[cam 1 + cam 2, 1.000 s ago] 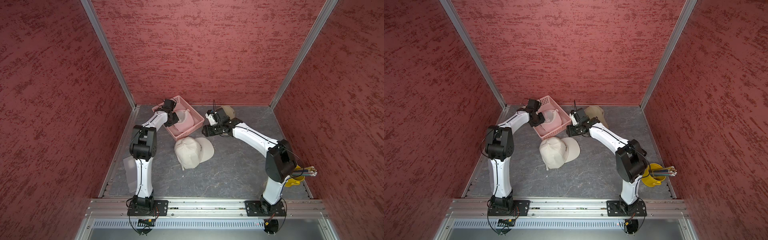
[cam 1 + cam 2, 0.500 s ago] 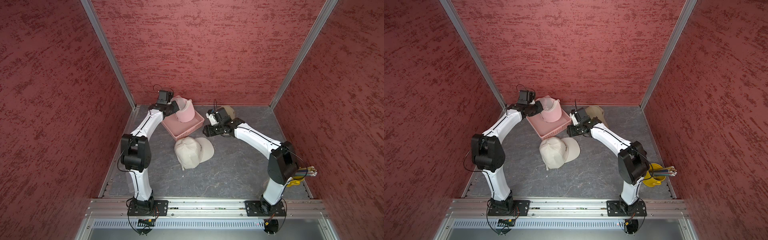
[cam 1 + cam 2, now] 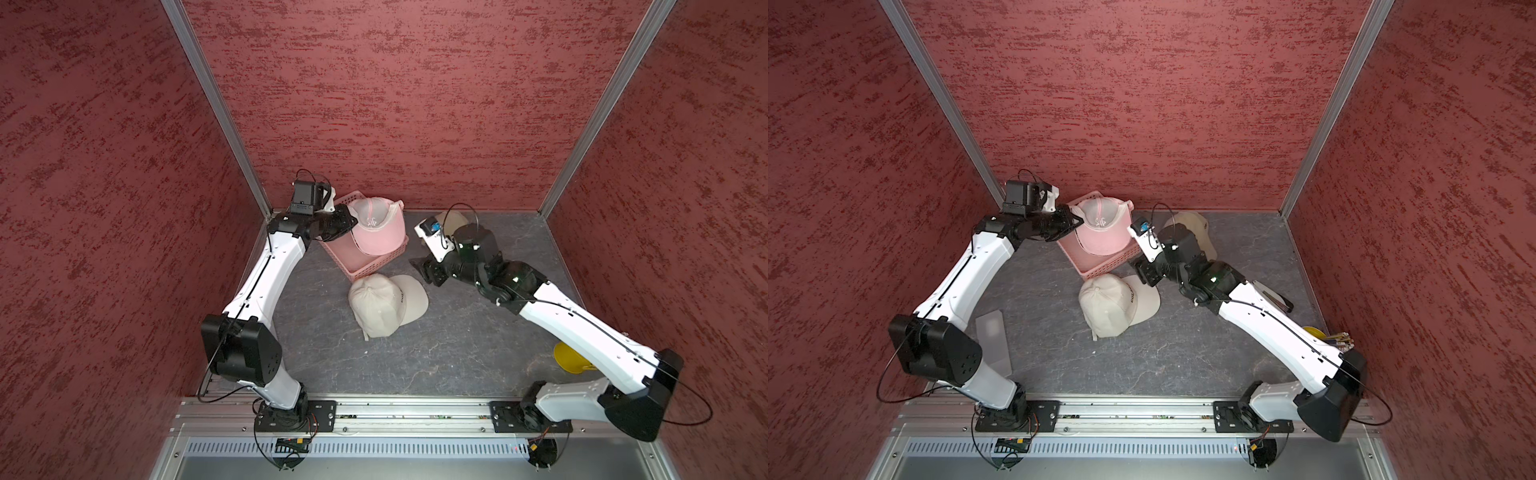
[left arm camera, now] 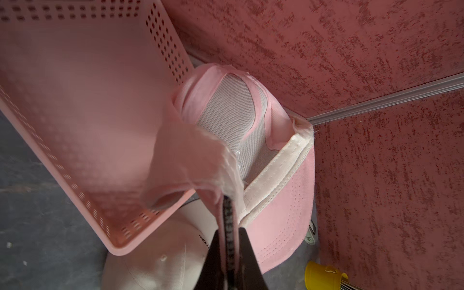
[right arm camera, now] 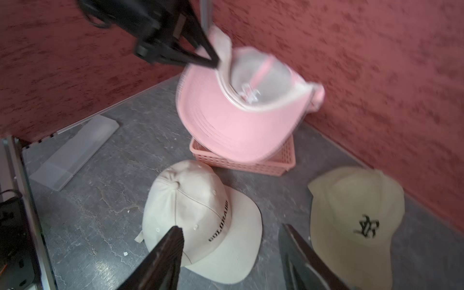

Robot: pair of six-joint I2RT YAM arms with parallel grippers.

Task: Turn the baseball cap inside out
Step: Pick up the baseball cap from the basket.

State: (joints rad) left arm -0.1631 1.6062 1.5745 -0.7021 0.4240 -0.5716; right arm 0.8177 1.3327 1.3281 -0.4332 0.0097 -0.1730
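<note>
Hanging over the pink basket (image 5: 251,164), the pink cap (image 5: 233,125) is pinched by the left tool (image 5: 215,62); right tool (image 5: 231,227) gapes.

We're looking down into a little booth here: dark red, rough-textured walls (image 3: 395,104) on three sides, with bare aluminium corner posts (image 3: 215,104) running up where they meet. We've got a grey, marbled stone-look floor (image 3: 457,353), a metal rail (image 3: 415,409) along the front edge, and pretty soft, even light.
</note>
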